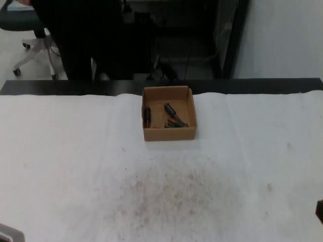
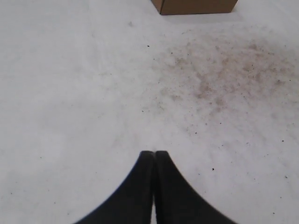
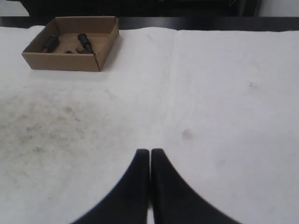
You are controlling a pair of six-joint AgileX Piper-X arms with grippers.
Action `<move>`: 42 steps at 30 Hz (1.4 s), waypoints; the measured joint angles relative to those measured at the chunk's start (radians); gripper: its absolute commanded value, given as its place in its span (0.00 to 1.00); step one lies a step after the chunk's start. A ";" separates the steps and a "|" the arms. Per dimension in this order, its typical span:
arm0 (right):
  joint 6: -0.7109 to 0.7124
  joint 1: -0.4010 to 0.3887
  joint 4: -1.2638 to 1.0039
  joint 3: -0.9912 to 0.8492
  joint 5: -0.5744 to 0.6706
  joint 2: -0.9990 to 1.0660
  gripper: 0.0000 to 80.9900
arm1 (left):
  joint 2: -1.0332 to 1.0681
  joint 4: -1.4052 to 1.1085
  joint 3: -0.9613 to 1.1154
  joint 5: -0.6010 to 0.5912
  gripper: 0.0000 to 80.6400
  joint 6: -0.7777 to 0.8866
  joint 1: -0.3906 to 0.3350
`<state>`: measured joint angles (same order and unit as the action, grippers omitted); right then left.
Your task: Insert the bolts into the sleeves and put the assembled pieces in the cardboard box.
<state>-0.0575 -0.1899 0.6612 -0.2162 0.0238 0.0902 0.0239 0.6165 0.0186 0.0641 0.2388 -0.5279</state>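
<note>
The cardboard box (image 1: pixel 168 134) stands open at the back middle of the white-covered bench. Inside it lie dark assembled bolt-and-sleeve pieces (image 1: pixel 147 116), one at its left side and a few more (image 1: pixel 174 121) clustered toward its right. The box (image 3: pixel 60 61) with dark pieces (image 3: pixel 84 40) is also in the right wrist view, far from my right gripper (image 3: pixel 150 151), which is shut with nothing in it. My left gripper (image 2: pixel 154 153) is shut and empty too, low over the stained cloth, with the box's front wall (image 2: pixel 196 6) far ahead of it.
A brown-speckled stain (image 1: pixel 161 194) marks the cloth in front of the box. The bench's dark back edge (image 1: pixel 75 85) runs behind it. An office chair (image 1: pixel 30 45) and a person in dark clothing (image 1: pixel 75 35) are behind the bench. Arm parts show at the lower corners (image 1: pixel 7 234).
</note>
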 measured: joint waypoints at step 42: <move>0.004 0.000 -0.159 0.226 0.005 0.002 0.01 | 0.000 -0.057 -0.028 0.000 0.00 0.000 0.000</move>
<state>-0.0534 -0.1899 0.5020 0.0098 0.0285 0.0924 0.0239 0.5591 -0.0097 0.0641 0.2388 -0.5279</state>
